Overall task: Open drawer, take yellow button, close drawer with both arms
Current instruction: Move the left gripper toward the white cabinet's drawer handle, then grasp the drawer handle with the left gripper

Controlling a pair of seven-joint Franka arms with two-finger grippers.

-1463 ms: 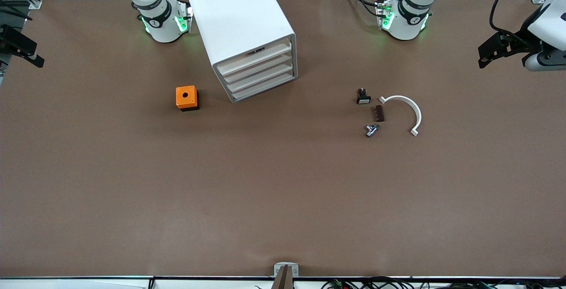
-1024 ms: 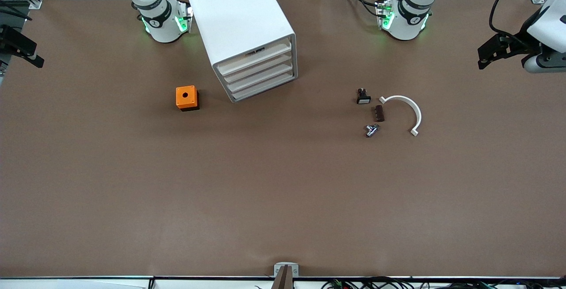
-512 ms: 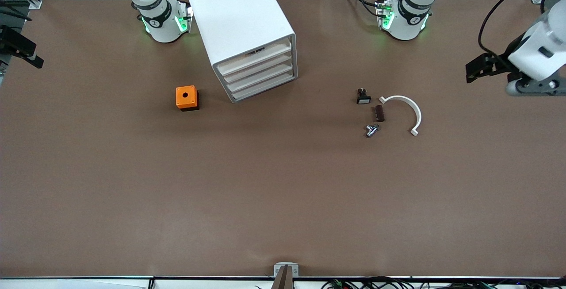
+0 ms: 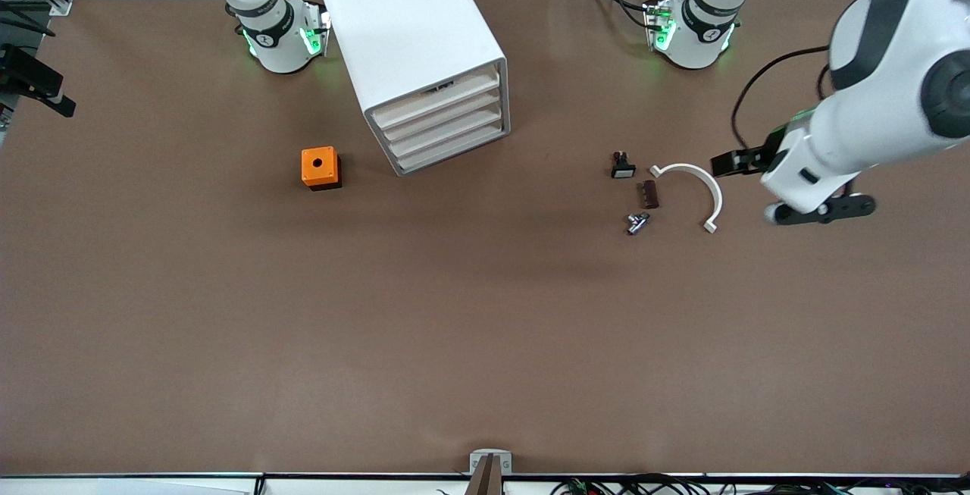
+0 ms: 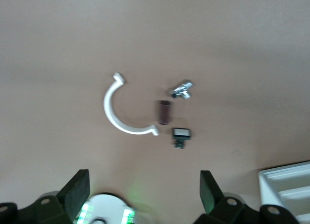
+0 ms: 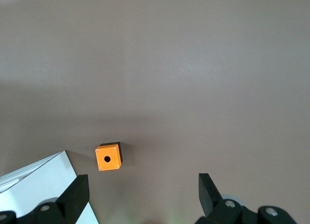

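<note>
The drawer (image 4: 436, 95), top of the white cabinet (image 4: 413, 48) in the upper centre, is closed; the button is in plain view on the table. It looks light and stiff, best hooked at its front lip. Left gripper (image 5: 145, 192) and right gripper (image 6: 143, 195) hover, fingers apart.

My two white arms work above the table: my left claw (image 4: 729, 164), its black fingers (image 5: 77, 189) spread wide, hangs over the brown tabletop (image 4: 485, 313) toward the left arm's end, while my right claw (image 4: 38, 90), fingers equally wide apart, hangs over the table's edge at the right arm's end. The top drawer (image 4: 439, 95), a shallow white tray, sits pushed in flush above three like it in the white cabinet (image 4: 405, 21), which stands skewed beside the right arm's base
</note>
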